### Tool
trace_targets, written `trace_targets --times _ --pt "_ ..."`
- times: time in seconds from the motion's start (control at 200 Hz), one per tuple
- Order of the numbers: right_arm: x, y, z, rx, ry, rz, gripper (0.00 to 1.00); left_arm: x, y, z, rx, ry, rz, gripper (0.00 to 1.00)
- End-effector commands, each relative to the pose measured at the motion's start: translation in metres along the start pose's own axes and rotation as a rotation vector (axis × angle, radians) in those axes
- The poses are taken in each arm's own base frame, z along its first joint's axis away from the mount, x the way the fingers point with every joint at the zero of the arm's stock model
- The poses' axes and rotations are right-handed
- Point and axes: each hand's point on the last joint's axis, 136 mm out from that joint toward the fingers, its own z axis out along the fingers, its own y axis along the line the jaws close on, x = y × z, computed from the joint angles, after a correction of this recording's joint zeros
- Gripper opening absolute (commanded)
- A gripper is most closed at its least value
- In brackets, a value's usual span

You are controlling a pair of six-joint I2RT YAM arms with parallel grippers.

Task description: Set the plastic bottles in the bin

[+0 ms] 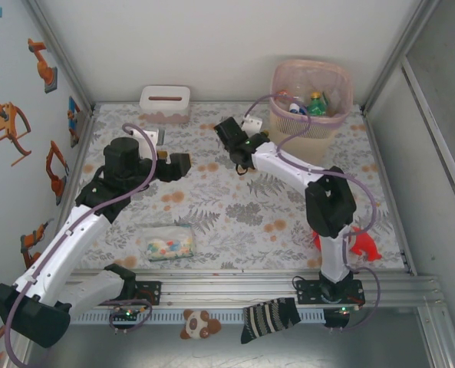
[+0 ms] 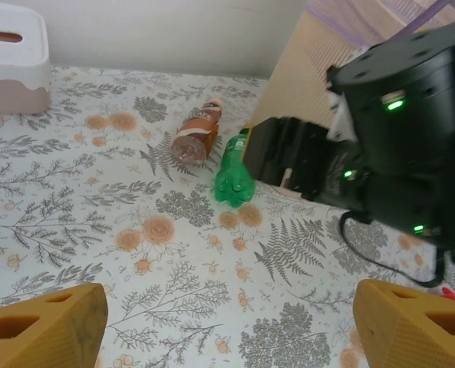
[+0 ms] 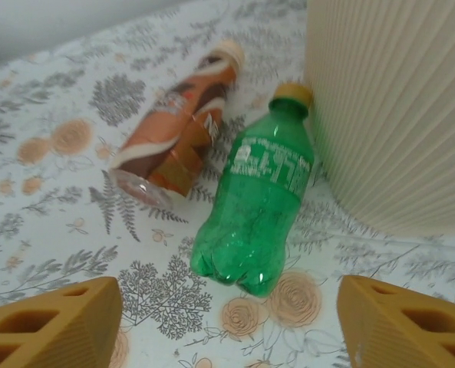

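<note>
A green bottle [image 3: 258,207] and a brown-and-orange labelled bottle [image 3: 177,134] lie side by side on the floral cloth, right beside the bin's ribbed beige wall [image 3: 396,107]. My right gripper [image 3: 227,330] is open just short of the green bottle's base, with nothing between its fingers. From above, the bin [image 1: 342,84] stands at the back right with a green bottle [image 1: 317,103] and a blue-capped one [image 1: 295,107] inside, and the right gripper [image 1: 229,136] is left of it. My left gripper [image 2: 231,330] hangs open and empty over the cloth, facing the green bottle [image 2: 235,172] and brown bottle [image 2: 196,134].
A white tissue box [image 1: 165,103] sits at the back left. A clear packet of coloured pieces [image 1: 166,245] lies near the front, and a red toy [image 1: 361,245] sits by the right arm's base. A striped sock [image 1: 269,318] and a panda toy [image 1: 199,323] rest below the front rail.
</note>
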Motion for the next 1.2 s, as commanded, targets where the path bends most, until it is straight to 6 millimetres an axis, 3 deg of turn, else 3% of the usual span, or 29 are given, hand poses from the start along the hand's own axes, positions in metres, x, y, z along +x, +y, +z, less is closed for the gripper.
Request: trace_targets --times 0.0,0.21,0.456,0.886,1.197 --pt "-0.001 -0.003 0.014 0.06 -0.062 0.11 0.78 0.004 0.001 -0.004 0.006 0.008 -0.022 0.85" --pt "0.008 -0.003 0.041 0.133 -0.091 0.082 0.94 0.005 0.002 -0.005 0.004 0.007 -0.028 0.86" --pt "0.019 -0.004 0.07 0.169 -0.073 0.098 0.96 0.006 0.002 -0.003 0.007 0.014 -0.028 0.86" --pt "0.033 -0.012 0.107 0.211 -0.054 0.094 0.9 0.005 0.003 0.0 0.006 0.024 -0.032 0.86" --pt "0.034 -0.014 0.11 0.201 -0.046 0.114 0.77 0.003 0.002 0.001 0.009 0.023 -0.036 0.86"
